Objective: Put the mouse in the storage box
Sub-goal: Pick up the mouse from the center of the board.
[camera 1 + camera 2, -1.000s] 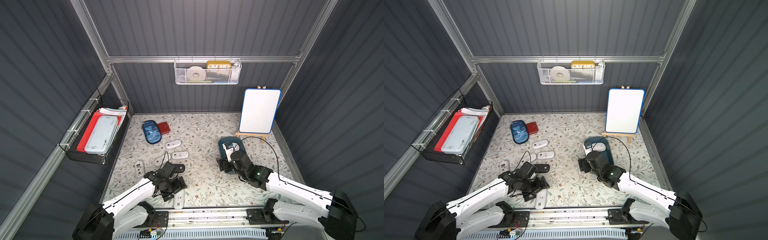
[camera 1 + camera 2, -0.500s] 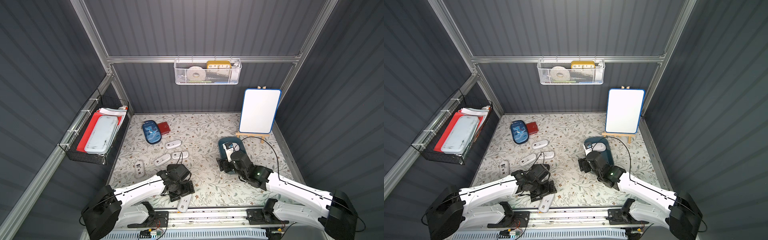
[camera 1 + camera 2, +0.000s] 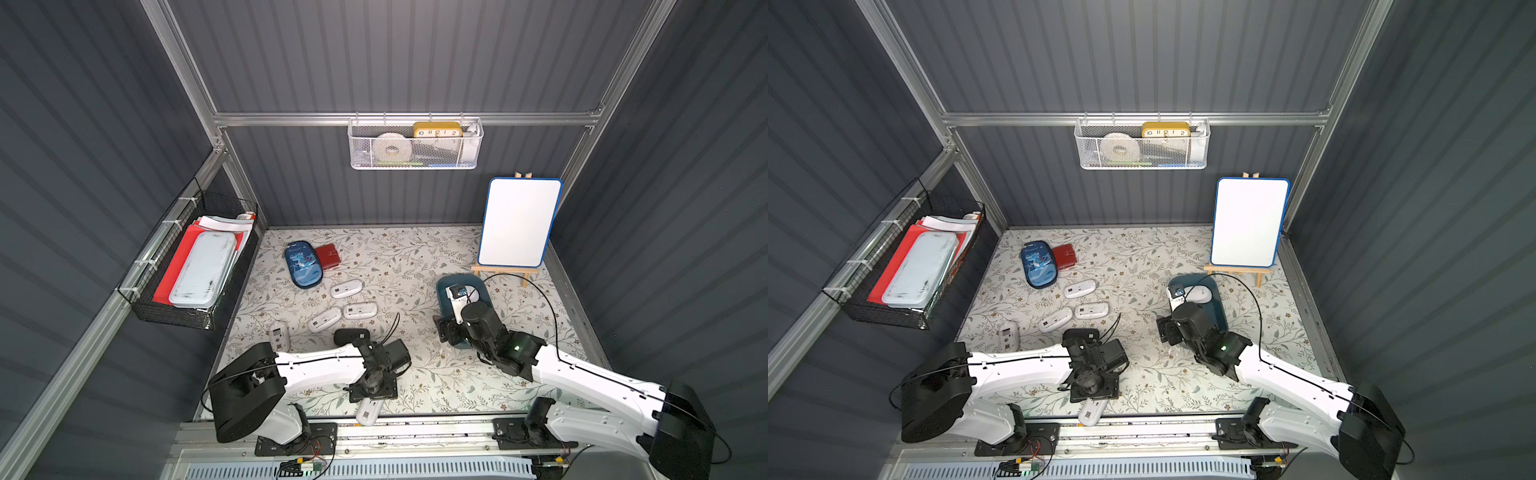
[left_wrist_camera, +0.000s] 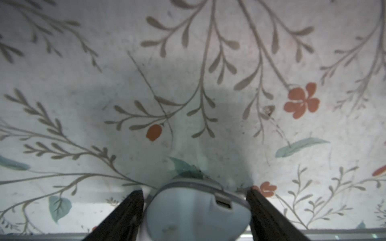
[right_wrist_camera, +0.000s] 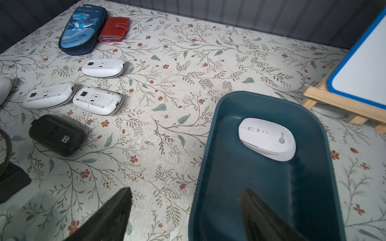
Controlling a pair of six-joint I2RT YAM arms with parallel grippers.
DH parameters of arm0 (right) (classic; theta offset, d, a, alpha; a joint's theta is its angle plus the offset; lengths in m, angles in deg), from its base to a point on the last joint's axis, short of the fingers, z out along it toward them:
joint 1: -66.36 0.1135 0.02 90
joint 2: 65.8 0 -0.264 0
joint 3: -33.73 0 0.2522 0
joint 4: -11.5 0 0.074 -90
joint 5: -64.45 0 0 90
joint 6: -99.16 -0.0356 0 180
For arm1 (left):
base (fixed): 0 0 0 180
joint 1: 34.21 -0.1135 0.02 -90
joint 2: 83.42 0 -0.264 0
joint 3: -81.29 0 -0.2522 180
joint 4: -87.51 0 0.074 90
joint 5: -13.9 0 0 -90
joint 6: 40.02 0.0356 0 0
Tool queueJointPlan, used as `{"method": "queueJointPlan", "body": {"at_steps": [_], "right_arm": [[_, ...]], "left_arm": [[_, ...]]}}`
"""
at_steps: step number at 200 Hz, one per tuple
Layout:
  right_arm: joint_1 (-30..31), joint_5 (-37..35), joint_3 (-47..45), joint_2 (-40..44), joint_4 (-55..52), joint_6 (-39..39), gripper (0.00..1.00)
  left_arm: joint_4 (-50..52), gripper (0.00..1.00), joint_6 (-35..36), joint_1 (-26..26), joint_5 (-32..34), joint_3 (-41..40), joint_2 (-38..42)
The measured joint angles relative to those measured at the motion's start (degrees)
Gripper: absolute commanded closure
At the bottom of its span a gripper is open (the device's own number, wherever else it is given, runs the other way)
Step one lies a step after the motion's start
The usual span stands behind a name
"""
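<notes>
The left arm has swung away from the loose mice in the middle of the surface (image 4: 208, 62) and come down at its front edge. The left pincer (image 4: 195, 191) now sits right over the mouse (image 3: 367, 412) lying there. A second ago its jaws were spread wide. Now they are closer together, and the wrist view shows one dark finger (image 4: 259, 206) against each flank of the mouse's rounded shell. Whether the pincer has clenched on the mouse yet, and how firm any hold is, cannot be told. The mouse still rests on the surface under the pincer, partly out over the front rail, and seems to have turned a little.

The right arm has not moved. The right pincer (image 5: 186, 191) stays released and empty, one finger over the near end of the storage box (image 5: 261, 104) and the other over bare surface. Another white mouse (image 5: 267, 138) already lies in the box, ahead of that pincer. The black mouse (image 5: 56, 134) lies untouched beyond the left pincer, farther from the rail.

For the task, this looks like the grasp just being made, with the lift and the carry still to come. The box is well away on the right pincer's side. A lift probably needs a secure squeeze first, since the smooth shell sits close to the drop at the edge.
</notes>
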Motion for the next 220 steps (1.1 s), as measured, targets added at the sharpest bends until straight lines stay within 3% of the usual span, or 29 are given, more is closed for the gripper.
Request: {"method": "queueJointPlan", "body": {"at_steps": [69,144,164,220], "right_arm": [[0.0,0.0,0.0,0.0,0.0,-0.2,0.15],[0.0,0.0,0.0,0.0,0.0,-0.3,0.15],[0.0,0.0,0.0,0.3,0.0,-0.9,0.15],[0.0,0.3,0.0,7.9,-0.5,-3.8,0.15]], "left_arm": [[0.8,0.62,0.2,0.3,0.4,0.1,-0.2],[-0.2,0.64,-1.7,0.1,0.8,3.3,-0.3],[-3.0,0.65,-1.5,-3.2,1.0,7.6,0.2],[-15.3,0.65,2.2,-18.5,-0.5,16.9,1.5]]}}
